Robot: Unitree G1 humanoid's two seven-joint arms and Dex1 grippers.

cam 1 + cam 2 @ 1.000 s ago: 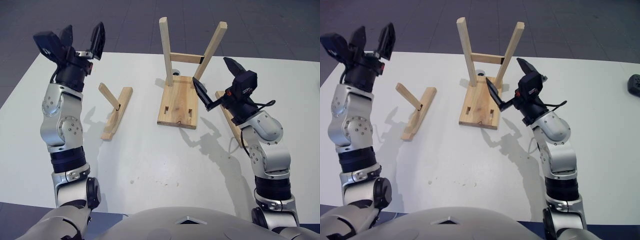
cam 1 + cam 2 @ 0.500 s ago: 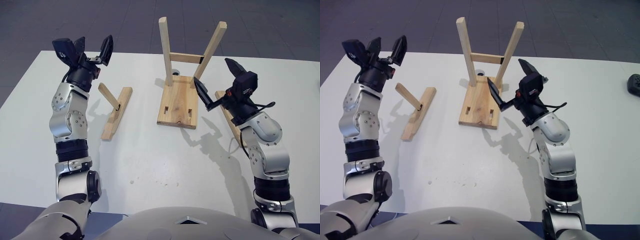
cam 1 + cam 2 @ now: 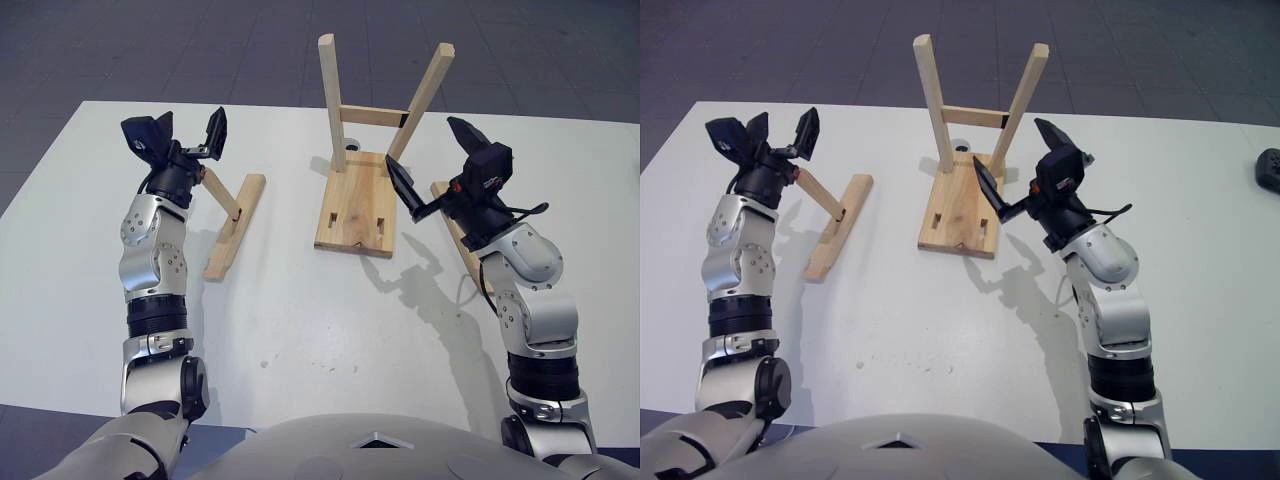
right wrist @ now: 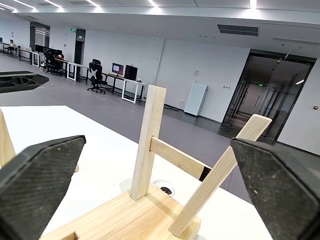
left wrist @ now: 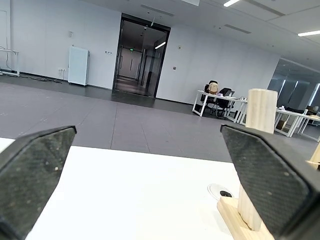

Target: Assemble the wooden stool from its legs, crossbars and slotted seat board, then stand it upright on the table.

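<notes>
My left claw [image 3: 189, 126] hangs wide open at ten o'clock, its fingers pointing forward past the top of the slanting crossbar stub [image 3: 218, 192] that rises from the loose leg [image 3: 235, 225] lying flat on the worktop [image 3: 300, 320]. I judge the step is picking up that piece. I should come lower, close squarely across the stub's flat faces, and lift without letting the leg swing.

At twelve o'clock the seat board [image 3: 355, 205] lies upside down. Two fitted legs [image 3: 328, 95] stand up from its far end, joined by a crossbar [image 3: 372, 116]. The near slots [image 3: 380, 221] are unfilled.

My right claw [image 3: 424, 145] is spread open too, holding nothing, just beside the board's three o'clock edge and well placed to steady it. Another leg [image 3: 452, 232] lies under that arm at two o'clock.

The worktop is white, with a round cable port [image 3: 349, 146] behind the board. Beyond it are dark floor, desks, chairs and a doorway.
</notes>
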